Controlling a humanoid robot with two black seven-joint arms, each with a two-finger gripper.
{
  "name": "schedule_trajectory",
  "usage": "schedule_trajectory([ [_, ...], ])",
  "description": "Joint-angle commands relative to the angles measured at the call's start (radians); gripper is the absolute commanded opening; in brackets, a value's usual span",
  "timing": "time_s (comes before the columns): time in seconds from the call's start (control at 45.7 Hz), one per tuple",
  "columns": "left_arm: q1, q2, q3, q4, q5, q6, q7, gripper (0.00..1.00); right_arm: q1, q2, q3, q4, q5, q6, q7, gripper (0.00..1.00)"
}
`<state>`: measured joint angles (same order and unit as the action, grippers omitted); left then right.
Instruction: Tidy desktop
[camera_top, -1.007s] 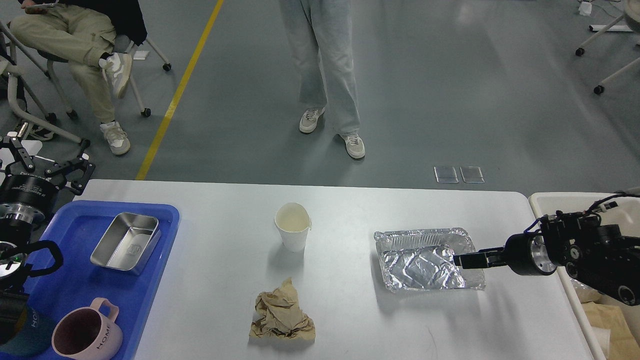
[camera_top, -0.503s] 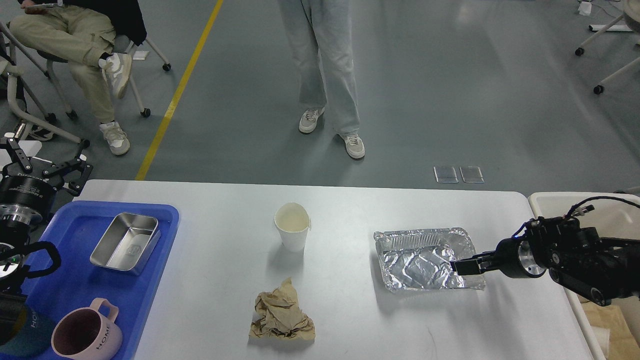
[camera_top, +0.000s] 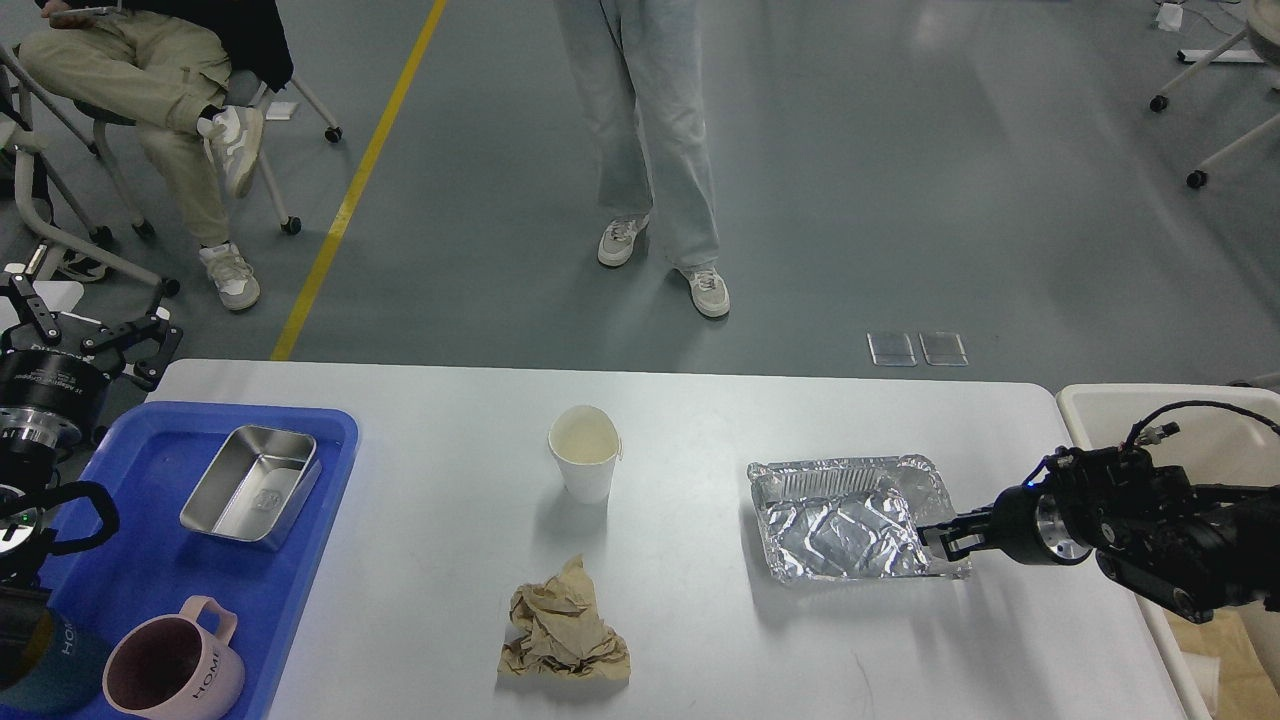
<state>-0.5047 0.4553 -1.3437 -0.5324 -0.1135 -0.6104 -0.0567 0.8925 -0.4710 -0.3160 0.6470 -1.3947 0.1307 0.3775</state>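
Nearest on the desktop, crumpled brown paper is sitting there, soft and light, pinchable anywhere. Further back, the right gripper is at the foil tray's right rim, seen too small to tell whether its fingers are closed on it; thin foil, probably dents easily. The paper cup is standing upright behind. The left gripper is hanging open, empty.

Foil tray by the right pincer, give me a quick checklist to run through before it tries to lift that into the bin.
1. Right pincer at the near right rim of the foil tray: ok.
2. Fingers closed on the rim: cannot tell, seen too small.
3. Foil tray empty inside: ok.
4. Bin right of the desktop, with room inside: ok.
5. Paper cup and crumpled paper well apart from the tray: ok.
6. Left pincer away at the far left: ok.
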Motion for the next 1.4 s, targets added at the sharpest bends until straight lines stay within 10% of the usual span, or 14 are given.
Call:
schedule_trajectory([
  [0.0, 0.0, 0.0, 0.0, 0.0, 0.0, 0.0, 0.0, 0.97, 0.005, 0.0, 0.002, -0.003, 0.002, 0.004, 0.0, 0.27],
  [0.109, 0.0, -0.001, 0.0, 0.0, 0.0, 0.0, 0.0, 0.97, 0.008, 0.0, 0.002, 0.0, 0.006, 0.013, 0.0, 0.0],
  [0.569, 0.002, 0.0, 0.001, 0.0, 0.002, 0.001, 0.0, 0.97, 0.045, -0.008, 0.0, 0.013, 0.172, 0.164, 0.006, 0.0],
  [1.379, 0.006, 0.051, 0.026, 0.003, 0.032, -0.031, -0.009, 0.97, 0.246, -0.451, 0.153, 0.348, 0.301, 0.411, 0.15, 0.0],
])
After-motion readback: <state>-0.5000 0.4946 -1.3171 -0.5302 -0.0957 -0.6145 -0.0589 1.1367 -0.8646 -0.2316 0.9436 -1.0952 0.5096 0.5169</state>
